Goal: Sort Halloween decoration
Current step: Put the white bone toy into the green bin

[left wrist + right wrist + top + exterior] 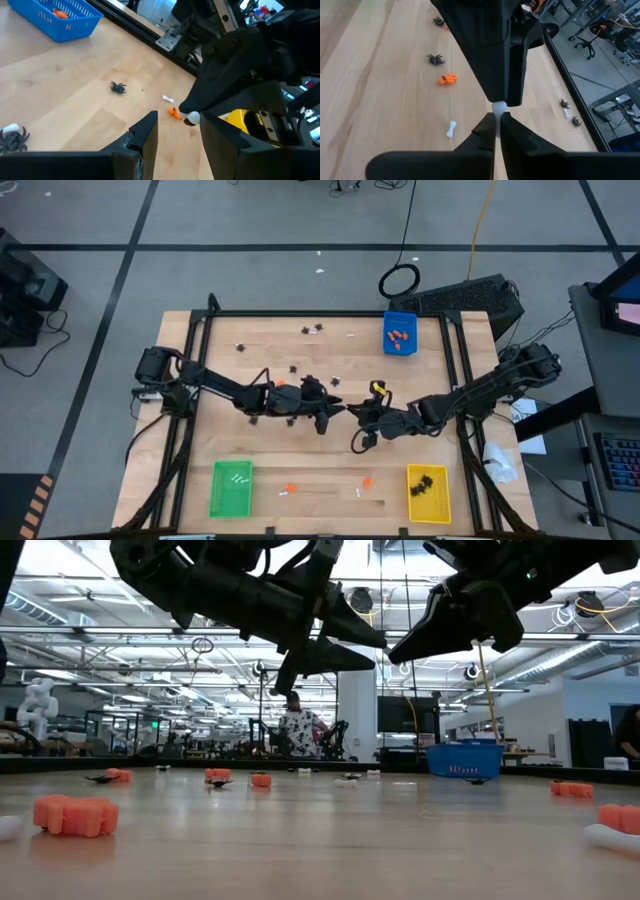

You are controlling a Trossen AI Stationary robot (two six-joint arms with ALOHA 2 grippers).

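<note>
a white bone is pinched between the pressed fingers of the right gripper at frame centre and offered to the spread-fingered left gripper, probably as a handover toward the green tray at lower left.

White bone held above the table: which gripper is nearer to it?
Right. The right gripper is shut on the white bone; the left gripper faces it with open fingers, not gripping.

My wooden table carries three trays: a blue tray at the far edge, a green tray and a yellow tray at the near corners. Black spiders, orange lumps and white bones lie scattered on the boards between them.
</note>
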